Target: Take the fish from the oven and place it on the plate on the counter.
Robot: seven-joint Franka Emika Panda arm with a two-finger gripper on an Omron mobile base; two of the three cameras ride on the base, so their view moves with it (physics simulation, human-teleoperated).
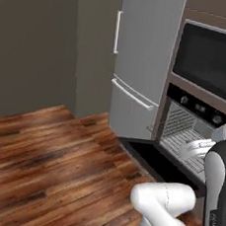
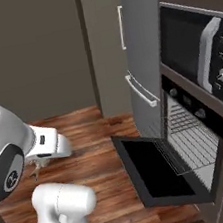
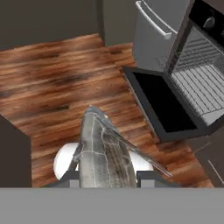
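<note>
My gripper [image 3: 109, 177] is shut on the fish [image 3: 105, 148], a dark grey slender body that sticks out between the two fingertips and hangs above the wooden floor. In the right base view the gripper [image 2: 37, 168] hangs at the left, well away from the oven. The oven [image 2: 190, 132] stands open, its door [image 3: 164, 103] folded flat down and its wire racks [image 3: 201, 83] bare. From the left base the oven [image 1: 192, 129] is at the right, partly behind my arm. The plate and the counter are out of view.
A tall grey fridge [image 2: 143, 53] with bar handles stands left of the oven. A microwave [image 2: 200, 49] sits above the oven. The lowered oven door [image 2: 152, 170] juts out over the wooden floor [image 1: 55, 153]. Dark walls close the back.
</note>
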